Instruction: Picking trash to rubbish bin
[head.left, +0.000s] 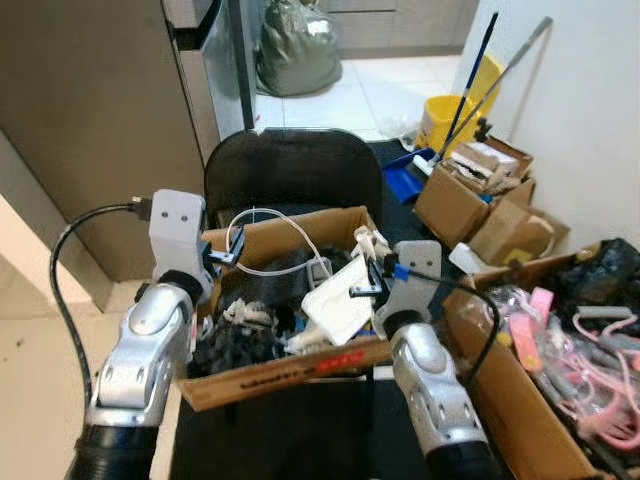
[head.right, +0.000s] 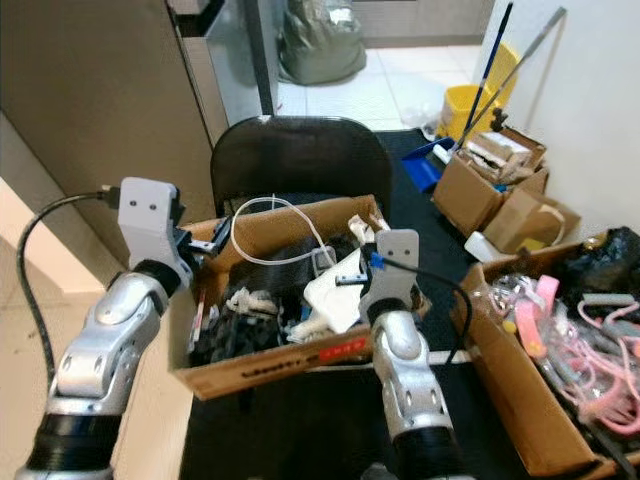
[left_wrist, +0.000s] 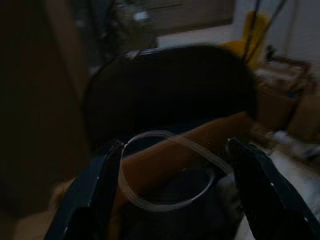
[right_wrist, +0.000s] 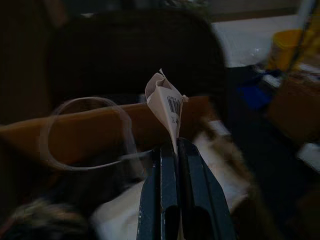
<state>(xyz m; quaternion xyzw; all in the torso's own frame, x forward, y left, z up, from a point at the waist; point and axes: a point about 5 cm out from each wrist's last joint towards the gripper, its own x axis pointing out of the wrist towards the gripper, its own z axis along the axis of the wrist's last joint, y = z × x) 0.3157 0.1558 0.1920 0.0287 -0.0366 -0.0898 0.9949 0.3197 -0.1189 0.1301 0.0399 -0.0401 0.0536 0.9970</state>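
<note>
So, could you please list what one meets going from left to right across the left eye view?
Left arm's white wrist camera → white cable loop → crumpled white wrapper → right hand → pink items in the right-hand box.

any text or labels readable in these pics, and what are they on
None can be read as words.
Red strip label on the front wall of the brown cardboard box: pale print, too blurred to read.
Dark print to the left of that strip on the same wall: too blurred to read.
Crumpled white paper scrap pinched in the right gripper: a barcode with tiny characters beside it, too small to read.
</note>
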